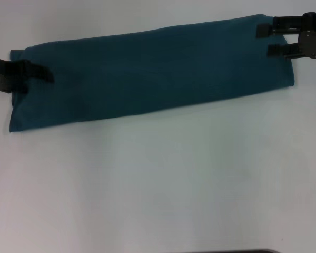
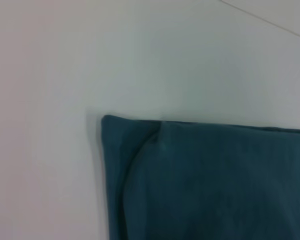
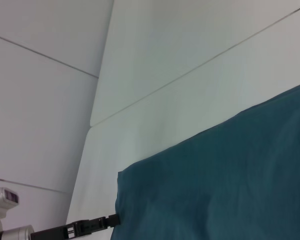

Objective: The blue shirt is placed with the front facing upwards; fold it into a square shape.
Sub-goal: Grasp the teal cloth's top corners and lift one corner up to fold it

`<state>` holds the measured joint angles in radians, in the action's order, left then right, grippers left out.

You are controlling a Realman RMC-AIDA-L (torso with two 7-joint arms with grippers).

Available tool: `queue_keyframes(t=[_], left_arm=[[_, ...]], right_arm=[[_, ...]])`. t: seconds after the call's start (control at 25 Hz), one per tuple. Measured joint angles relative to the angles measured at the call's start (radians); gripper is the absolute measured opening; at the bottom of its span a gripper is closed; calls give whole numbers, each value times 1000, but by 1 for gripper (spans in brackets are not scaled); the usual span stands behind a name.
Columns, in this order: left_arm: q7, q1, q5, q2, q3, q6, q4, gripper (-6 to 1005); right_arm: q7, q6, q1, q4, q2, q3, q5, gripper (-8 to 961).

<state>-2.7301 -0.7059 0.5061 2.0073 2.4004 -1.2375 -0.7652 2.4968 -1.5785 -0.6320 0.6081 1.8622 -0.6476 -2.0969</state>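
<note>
The blue shirt (image 1: 152,71) lies flat on the white table as a long folded band, slanting up toward the right, with no lettering showing. My left gripper (image 1: 48,75) reaches over the band's left end; whether it pinches cloth is unclear. It also shows small in the right wrist view, the left gripper (image 3: 114,218) tip meeting the shirt (image 3: 225,185) edge. At the band's far right end, my right gripper (image 1: 266,40) is open, its two fingers apart over the cloth. The left wrist view shows a folded corner of the shirt (image 2: 205,185).
The white table (image 1: 158,184) spreads wide in front of the shirt. A dark edge (image 1: 231,251) shows at the near rim. Behind the table, white wall panels (image 3: 40,100) with seams rise.
</note>
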Motion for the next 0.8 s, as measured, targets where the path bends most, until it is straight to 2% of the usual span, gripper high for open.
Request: queue_keyframes(t=[0.32,0.48,0.52,0.64,0.68,0.72,0.8], left_arm=[[-2,-4,-3,-3,-8,-2,1,793],[-3,8,13,-13,25,-60,-65,792],[-4,8,14,-20,33,-82,-73,792],[-24,-14,11,-71,49,-174,-59,792],[-24,-14,11,-71,49,-174,-59,792],[-49,-44,4,-112,41,-238,-28,792],[-60,-61,-3,-128,32,-261,-19,793]], right_arm=[[5,0,-2,1,-2,0,0,864],[8,0,-5,1,-7,0,0,864],[8,-3,-6,1,-9,0,-1,864],[8,-15,-9,1,-14,0,-5,864],[8,-18,-9,1,-16,-1,-5,864],[8,-19,-9,1,-19,-2,-6,864],[8,-20,-9,1,-23,-3,-6,864]])
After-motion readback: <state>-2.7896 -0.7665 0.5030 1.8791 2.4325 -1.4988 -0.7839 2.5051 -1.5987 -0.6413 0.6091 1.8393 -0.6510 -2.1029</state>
